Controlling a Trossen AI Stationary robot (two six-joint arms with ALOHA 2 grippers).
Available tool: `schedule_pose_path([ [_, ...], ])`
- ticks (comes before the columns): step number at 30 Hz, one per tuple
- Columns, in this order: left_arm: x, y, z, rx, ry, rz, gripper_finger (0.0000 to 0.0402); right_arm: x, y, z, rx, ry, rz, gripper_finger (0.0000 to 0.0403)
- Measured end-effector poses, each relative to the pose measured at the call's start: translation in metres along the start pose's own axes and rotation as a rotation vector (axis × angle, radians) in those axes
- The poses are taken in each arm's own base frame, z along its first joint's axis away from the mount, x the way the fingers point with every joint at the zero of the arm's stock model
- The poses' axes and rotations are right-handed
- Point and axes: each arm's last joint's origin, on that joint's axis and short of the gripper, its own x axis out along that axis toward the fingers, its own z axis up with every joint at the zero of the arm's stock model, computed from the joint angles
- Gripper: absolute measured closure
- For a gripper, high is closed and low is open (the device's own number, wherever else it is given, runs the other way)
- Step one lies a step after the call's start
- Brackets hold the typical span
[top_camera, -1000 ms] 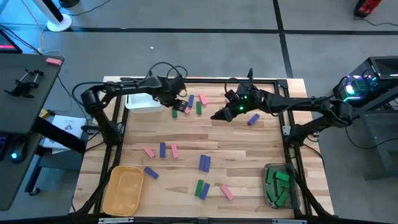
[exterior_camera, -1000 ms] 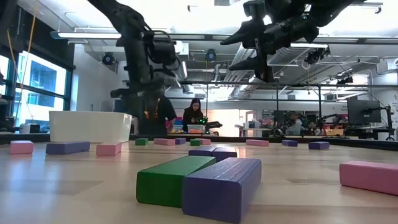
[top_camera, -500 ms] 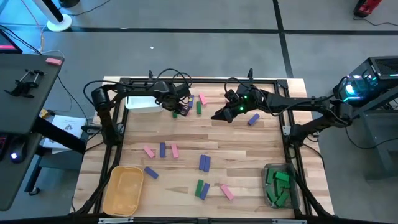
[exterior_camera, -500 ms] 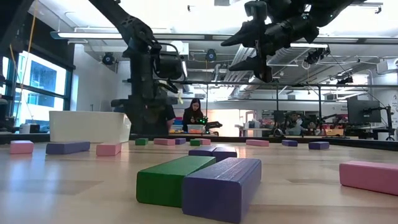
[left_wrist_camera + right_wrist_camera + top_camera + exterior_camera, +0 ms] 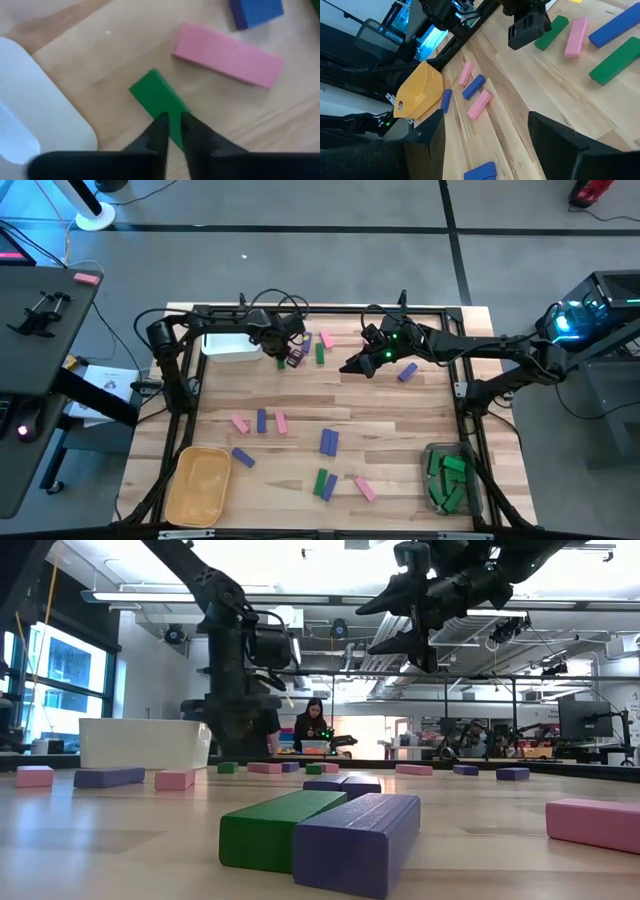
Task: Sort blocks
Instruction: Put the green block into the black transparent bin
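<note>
A: High view, progress check. Clear bin (image 5: 445, 478) at the counter's (image 5: 400, 420) near right corner holds several green blocks (image 5: 447, 470); that colour looks partly sorted. Yellow bin (image 5: 198, 485) and white bin (image 5: 231, 345) show nothing inside that I can make out.

B: So most is left?

A: My judgement: yes, an early stage. Loose blocks of all three colours lie across the counter: a pink and blue group (image 5: 260, 422) mid-left, a green-blue-pink group (image 5: 333, 482) at the near edge, one blue block (image 5: 407, 372) just beside the right gripper (image 5: 353, 366).

B: Jaws?

A: Left gripper (image 5: 171, 131) is low over the counter beside the white bin, jaws nearly pressed together, tips over a green block (image 5: 161, 107). No grip on it that I can confirm. A pink block (image 5: 228, 54) and a blue one (image 5: 255, 11) lie just beyond those tips. Right gripper hangs above the counter, jaws about half open, holding nothing.

B: Surface and room?

A: Pale wood planks, black frame round the edge. Low view: open lab behind, ceiling light strips, windows, a seated person (image 5: 316, 727) far off.
</note>
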Motion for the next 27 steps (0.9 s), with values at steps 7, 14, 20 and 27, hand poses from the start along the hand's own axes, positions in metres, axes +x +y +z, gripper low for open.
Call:
schedule_pose_path([
  [7, 0.0001, -0.0001, 0.0014, 0.031, -0.011, -0.006, 0.0399, 0.0000, -0.0001, 0.0001, 0.000, -0.004, -0.006, 0.0187],
  [14, 0.0001, 0.0011, -0.0006, 0.077, 0.009, 0.006, 0.0401, 0.0000, -0.0005, -0.0004, 0.005, 0.000, -0.010, 0.0187],
  [20, 0.0001, 0.0009, -0.0005, 0.107, 0.007, 0.004, 0.0401, 0.0000, -0.0015, -0.0018, 0.013, 0.014, -0.021, 0.0187],
  [27, 0.0088, -0.0011, -0.0001, 0.142, 0.023, 0.011, 0.0401, 0.0000, -0.0026, -0.0033, 0.020, 0.027, -0.031, 0.0187],
])
